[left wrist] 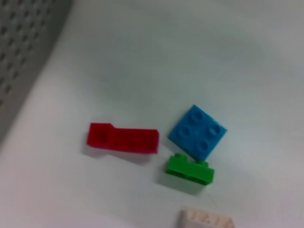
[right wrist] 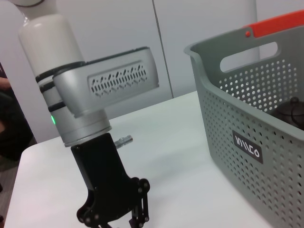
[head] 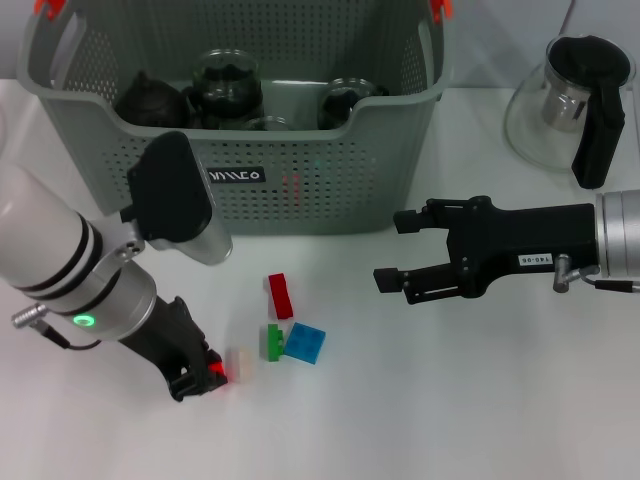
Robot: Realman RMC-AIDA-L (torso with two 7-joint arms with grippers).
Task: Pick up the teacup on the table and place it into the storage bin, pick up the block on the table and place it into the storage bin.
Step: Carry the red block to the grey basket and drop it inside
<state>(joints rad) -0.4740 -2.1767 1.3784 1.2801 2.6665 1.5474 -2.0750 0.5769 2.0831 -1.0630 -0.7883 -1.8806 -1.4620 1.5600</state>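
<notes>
Your left gripper (head: 205, 378) sits low over the table (head: 480, 400), just beside a pale white block (head: 238, 362); its fingers are nearly shut, though you cannot tell whether they are moving. Your right gripper (head: 392, 250) hovers near the storage bin (head: 300, 170), fingers apart and empty. The red block (head: 281, 295), green block (head: 272, 342) and blue block (head: 304, 343) lie clustered between both grippers. Dark teaware rests inside the bin; a glass teapot (head: 575, 105) stands to its right.
</notes>
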